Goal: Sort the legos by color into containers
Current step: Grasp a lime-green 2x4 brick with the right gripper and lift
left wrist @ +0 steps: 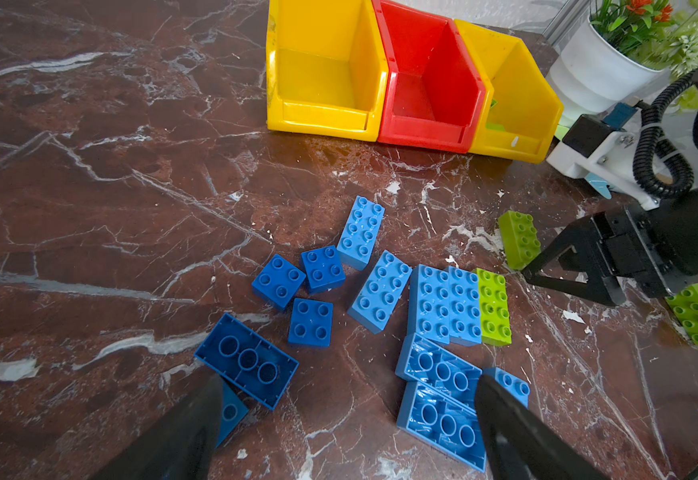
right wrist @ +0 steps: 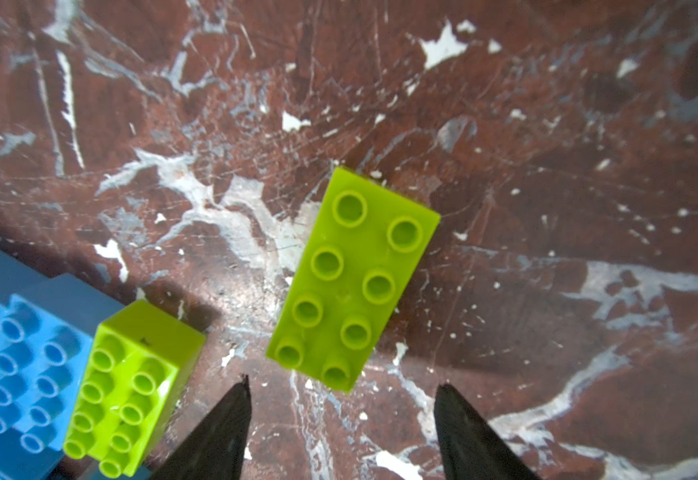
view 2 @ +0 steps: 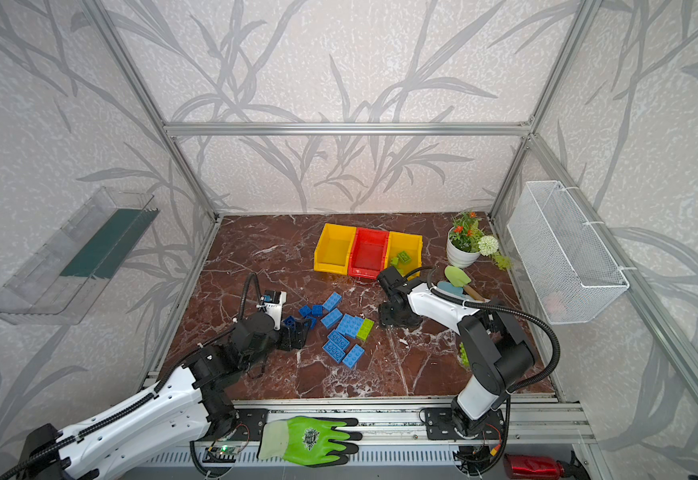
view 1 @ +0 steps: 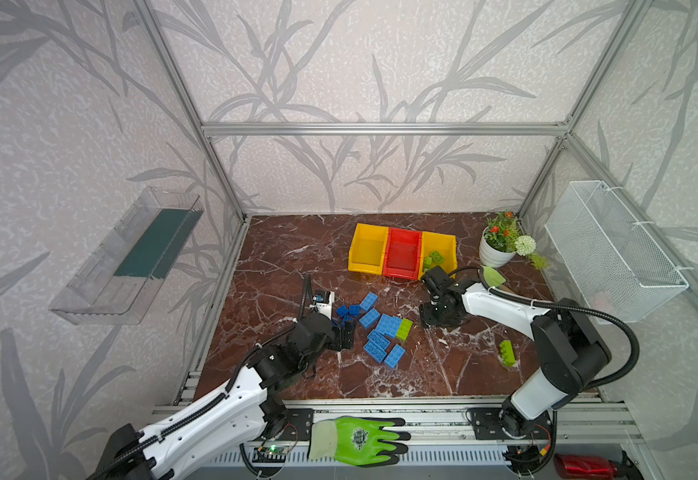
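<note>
The containers are joined in a row at the back: a yellow bin [view 1: 365, 266], a red bin [view 1: 400, 272] and a second yellow bin [view 1: 452, 245], which holds lime green legos [view 1: 434, 258]. In the middle of the floor lie light blue legos [view 1: 382, 332] [left wrist: 380, 291], small dark blue ones [view 1: 348, 311] [left wrist: 310, 324] and a green one [view 1: 404, 328]. My left gripper [view 1: 345, 332] [left wrist: 349, 399] stands open at the left edge of that pile. My right gripper [view 1: 439, 320] [right wrist: 343, 386] is open, low over the floor, with a green lego [right wrist: 351, 278] just ahead of its tips. Another green lego [view 1: 507, 352] lies to the right.
A potted plant [view 1: 501, 245] and a toy shovel [view 1: 493, 276] stand at the back right. A wire basket [view 1: 613, 249] hangs on the right wall and a clear tray [view 1: 131, 257] on the left wall. On the front rail lies a green glove [view 1: 360, 440].
</note>
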Controlling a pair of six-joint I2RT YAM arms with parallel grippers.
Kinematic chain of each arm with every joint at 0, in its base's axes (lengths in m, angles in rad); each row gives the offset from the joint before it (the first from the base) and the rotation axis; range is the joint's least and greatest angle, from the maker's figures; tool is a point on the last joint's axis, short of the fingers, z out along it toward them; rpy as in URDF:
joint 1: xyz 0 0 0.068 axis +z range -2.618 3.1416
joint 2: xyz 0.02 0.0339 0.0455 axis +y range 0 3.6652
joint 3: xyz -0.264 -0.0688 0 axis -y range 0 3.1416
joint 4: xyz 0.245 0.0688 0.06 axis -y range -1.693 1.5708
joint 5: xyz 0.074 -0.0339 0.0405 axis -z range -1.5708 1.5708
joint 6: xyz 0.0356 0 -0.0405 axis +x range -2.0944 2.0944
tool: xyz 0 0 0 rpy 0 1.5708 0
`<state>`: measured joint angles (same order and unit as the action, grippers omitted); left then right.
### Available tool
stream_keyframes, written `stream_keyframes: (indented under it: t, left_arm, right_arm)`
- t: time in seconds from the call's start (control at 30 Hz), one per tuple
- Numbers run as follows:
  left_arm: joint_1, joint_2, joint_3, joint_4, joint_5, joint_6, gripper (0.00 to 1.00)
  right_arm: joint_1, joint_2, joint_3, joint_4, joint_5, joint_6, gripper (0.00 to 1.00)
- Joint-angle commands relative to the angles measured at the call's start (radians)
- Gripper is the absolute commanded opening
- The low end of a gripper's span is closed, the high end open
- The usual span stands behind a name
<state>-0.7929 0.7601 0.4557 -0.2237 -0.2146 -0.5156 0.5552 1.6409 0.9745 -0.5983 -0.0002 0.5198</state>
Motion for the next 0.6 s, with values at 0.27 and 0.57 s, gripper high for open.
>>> stream_keyframes:
  t: [0.27, 0.57]
  left_arm:
    - [-0.005, -0.017, 0.013, 0.016, -0.005, -0.001, 0.93]
    - [-0.005, -0.029, 0.007, 0.010, -0.019, 0.017, 0.93]
  right_arm:
    - [-0.008, 0.114, 0.115, 0.012, 0.048, 0.050, 0.64]
    - [-0.014, 0.180, 0.130, 0.001, 0.069, 0.068, 0.56]
